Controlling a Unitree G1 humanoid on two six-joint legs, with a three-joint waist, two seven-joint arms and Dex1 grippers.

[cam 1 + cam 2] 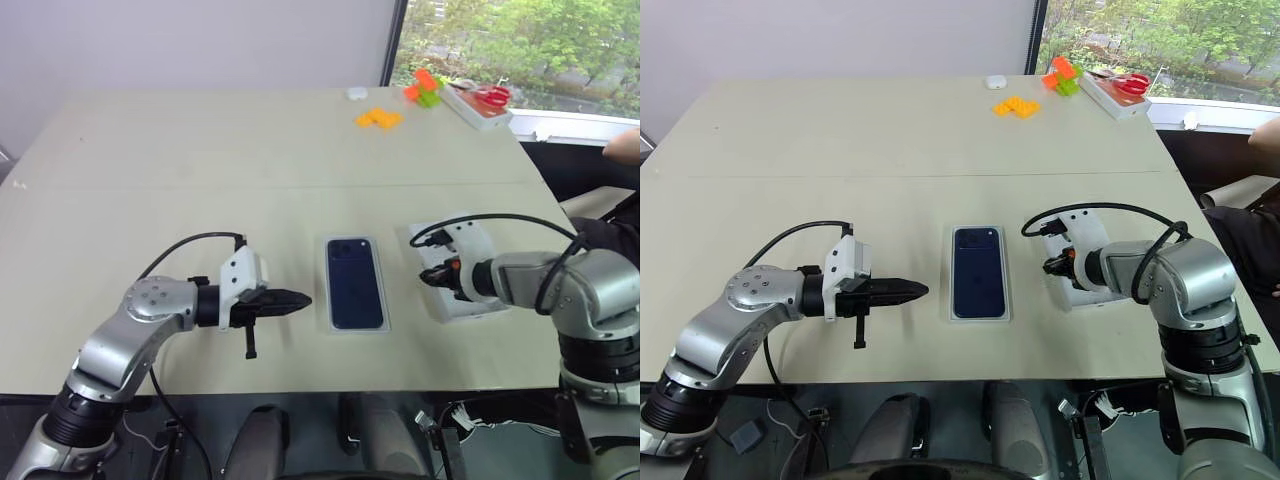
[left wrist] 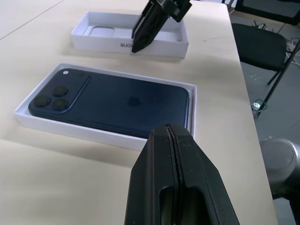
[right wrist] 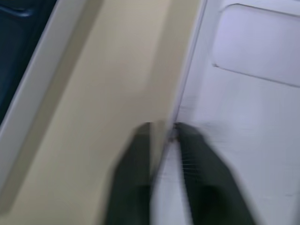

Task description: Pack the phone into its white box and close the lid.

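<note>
1. Progress: the phone [image 1: 356,283] already lies face down inside the box [image 2: 119,138], which sits on the table [image 1: 200,180] between the two arms. Packing appears done; closing remains.
2. The lid [image 2: 161,46] lies open side up just beside the box, on the robot's right, not yet on it.
3. Right gripper [image 1: 432,275]: its fingers are pinched on the lid's near wall, one inside and one outside, as the right wrist view shows. The lid is still on the table.
4. Left gripper [image 1: 297,299]: closed flat, holding nothing, hovering beside the box and pointing toward it.
5. Materials: the phone is a slim, matte navy slab with rounded corners and three lenses. Box and lid are thin, smooth white card, shallow and rectangular. The tabletop is plain beige.
</note>
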